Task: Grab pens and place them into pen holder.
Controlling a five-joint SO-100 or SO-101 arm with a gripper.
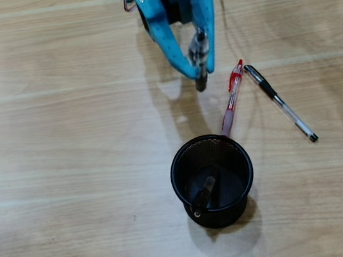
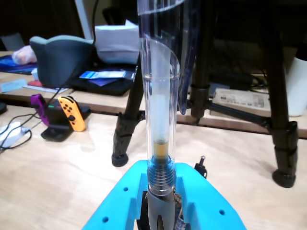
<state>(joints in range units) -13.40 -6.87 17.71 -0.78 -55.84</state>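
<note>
Light wood-grain table (image 1: pixel 51 185) fills the overhead view, pale planks running left-right, no clutter on it beyond the task items.

Overhead view: blue gripper (image 1: pixel 200 72) comes in from the top edge, fingers clamped on the grey-clear pen (image 1: pixel 199 56); the pen's dark end pokes out past the fingertips. Pen holder (image 1: pixel 176 166), black mesh cup with solid rim, sits below the gripper, near centre. One black pen (image 1: pixel 204 195) is already inside, leaning toward the lower left of the cup. Red-clear pen (image 1: pixel 231 93) lies flat on the table, angled, red end up-right; its lower end runs to the holder's upper-right rim, contact can't be confirmed. Black-and-clear pen (image 1: pixel 281 104) lies just right of it, black grip end at the top almost meeting the red pen's top, clear end running away down-right. The two form a narrow inverted V.

Wrist view: grey-clear pen (image 2: pixel 158 110) stands upright mid-frame, clear barrel, yellowish ink section and a spring visible low down, gripped between the blue fingers (image 2: pixel 120 201) at the bottom edge. Behind: black tripod legs (image 2: pixel 127 124) on the table, a game controller on a dock (image 2: pixel 67 115) far left, a grey-blue tub (image 2: pixel 62 57), papers and boxes on a far desk. Holder is out of this view.
</note>
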